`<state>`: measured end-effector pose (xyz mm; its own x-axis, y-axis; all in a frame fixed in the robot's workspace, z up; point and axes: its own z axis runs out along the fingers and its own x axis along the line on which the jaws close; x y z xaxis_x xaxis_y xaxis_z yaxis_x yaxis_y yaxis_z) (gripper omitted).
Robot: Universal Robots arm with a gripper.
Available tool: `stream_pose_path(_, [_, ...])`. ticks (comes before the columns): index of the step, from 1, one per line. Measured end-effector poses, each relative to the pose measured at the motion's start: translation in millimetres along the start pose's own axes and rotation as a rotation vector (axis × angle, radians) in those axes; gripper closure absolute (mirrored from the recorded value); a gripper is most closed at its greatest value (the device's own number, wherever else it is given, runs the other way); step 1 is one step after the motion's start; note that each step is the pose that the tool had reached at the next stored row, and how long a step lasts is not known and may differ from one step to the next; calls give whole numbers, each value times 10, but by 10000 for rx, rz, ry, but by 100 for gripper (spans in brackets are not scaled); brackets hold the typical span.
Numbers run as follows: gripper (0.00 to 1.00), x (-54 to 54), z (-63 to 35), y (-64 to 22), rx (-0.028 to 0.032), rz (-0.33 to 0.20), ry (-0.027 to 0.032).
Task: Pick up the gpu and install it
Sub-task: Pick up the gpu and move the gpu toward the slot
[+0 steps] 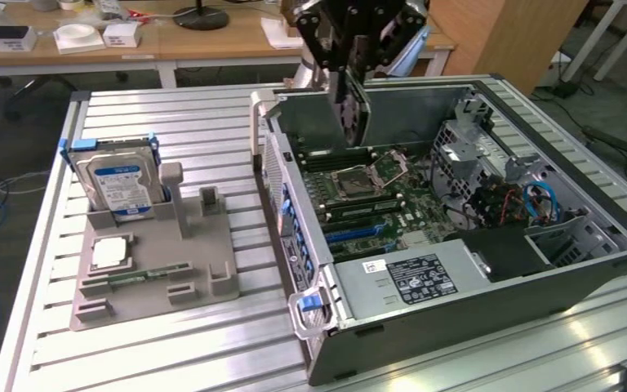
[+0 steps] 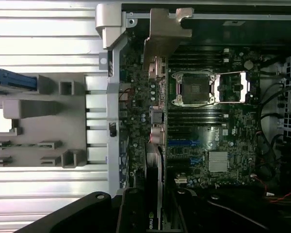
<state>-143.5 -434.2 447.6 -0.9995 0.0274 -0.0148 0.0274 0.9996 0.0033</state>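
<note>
Grey moulded plastic fixture tray (image 1: 210,269) is lying on the slatted aluminium table (image 1: 183,122) at the exterior view's left. It is carrying a boxy silver hard drive with a blue-white label (image 1: 121,186) standing upright, and a narrow green memory stick (image 1: 144,276) standing on its long edge. Further right, the black gripper (image 1: 346,77) (image 2: 154,208) is hanging over the open dark metal computer case (image 1: 488,294). Its fingers are clamping the gpu (image 1: 349,110) (image 2: 154,116), a thin black circuit-board card with a silver metal bracket, held on edge above the green motherboard (image 1: 384,192) and just beside the square processor socket (image 2: 194,88). Whether the card is touching the board, I cannot tell. At the far right, blue cables (image 1: 539,200) are curling inside the case.
</note>
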Motion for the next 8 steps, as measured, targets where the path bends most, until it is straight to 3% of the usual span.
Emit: stream_pose_path(8, [74, -363, 5, 10, 0, -17, 1])
